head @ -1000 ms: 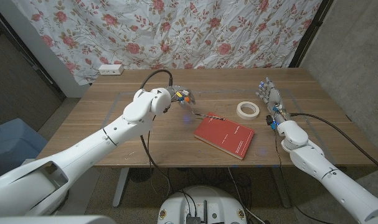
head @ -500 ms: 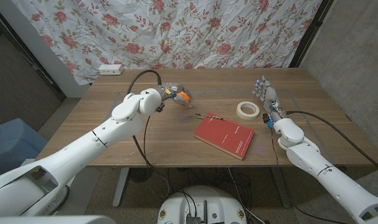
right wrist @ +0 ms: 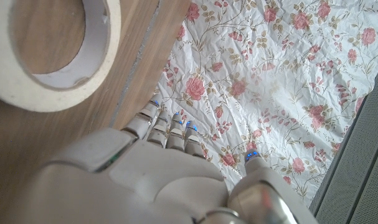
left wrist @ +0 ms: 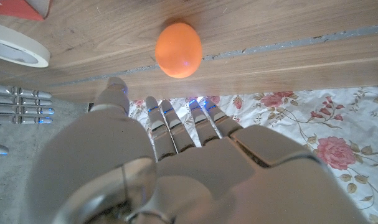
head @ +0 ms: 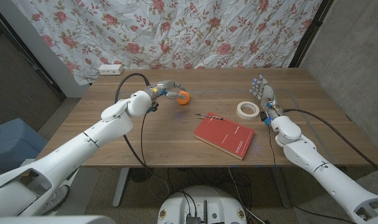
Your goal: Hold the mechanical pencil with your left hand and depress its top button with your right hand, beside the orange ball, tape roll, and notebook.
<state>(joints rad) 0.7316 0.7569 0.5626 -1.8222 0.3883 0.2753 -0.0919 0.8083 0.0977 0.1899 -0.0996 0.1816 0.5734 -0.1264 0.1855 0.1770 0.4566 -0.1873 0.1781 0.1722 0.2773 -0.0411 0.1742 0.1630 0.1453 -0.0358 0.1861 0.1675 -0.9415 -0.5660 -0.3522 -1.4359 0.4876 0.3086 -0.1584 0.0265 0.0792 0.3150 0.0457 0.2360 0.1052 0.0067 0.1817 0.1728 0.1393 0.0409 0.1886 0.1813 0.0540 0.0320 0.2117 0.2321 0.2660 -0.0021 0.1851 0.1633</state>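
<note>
We find both the left hand [head: 165, 91] and right hand [head: 266, 94] spread and holding nothing, so the left should approach the mechanical pencil [head: 207, 115], lying at the notebook's [head: 225, 135] far edge, squarely.

Left hand [head: 162, 90] extended, fingers apart, holding nothing. Right hand [head: 264, 94] upright, fingers straight, also holding nothing.

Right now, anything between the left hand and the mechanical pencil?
The orange ball sits just off the left hand, partly toward the mechanical pencil, which lies at the red notebook's far corner. Beyond the ball, only bare table.
</note>
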